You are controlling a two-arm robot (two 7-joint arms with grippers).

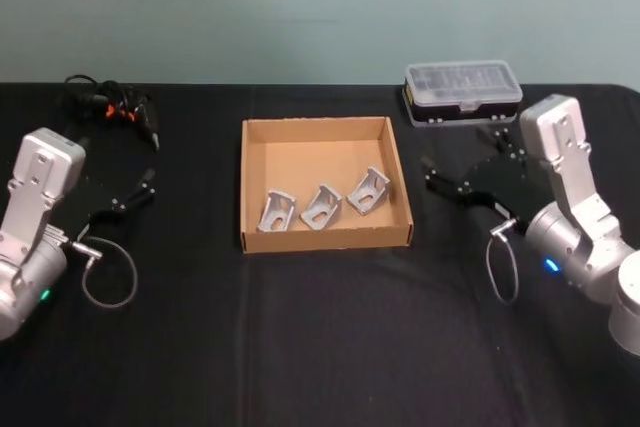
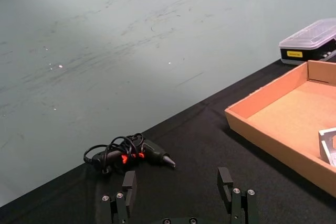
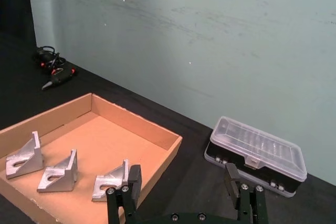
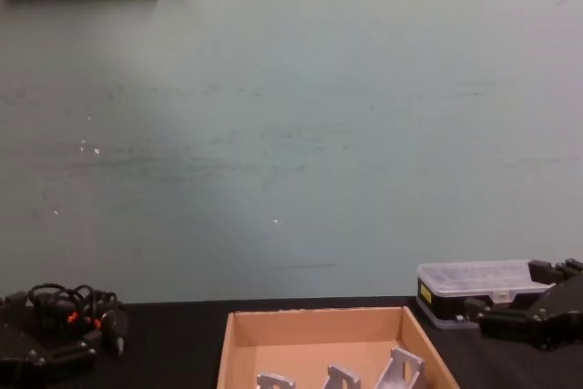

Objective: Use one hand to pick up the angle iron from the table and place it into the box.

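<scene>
The tan cardboard box [image 1: 325, 137] sits on the black table [image 1: 320, 347] at the middle. Three silver angle irons lie in a row inside it: one [image 1: 278, 210], one [image 1: 322, 207] and one [image 1: 368, 191]; they also appear in the right wrist view [image 3: 23, 157], [image 3: 59, 174], [image 3: 111, 182]. My right gripper [image 1: 455, 157] hovers open and empty just right of the box, its fingers [image 3: 134, 178] wide apart. My left gripper [image 1: 120, 185] rests open and empty well left of the box, with its fingers [image 2: 226, 179] spread.
A black plastic case with a clear lid [image 1: 463, 90] stands behind the right gripper, near the table's far edge. A bundle of black cable with orange bits [image 1: 110, 107] lies at the far left. A grey-green wall rises behind the table.
</scene>
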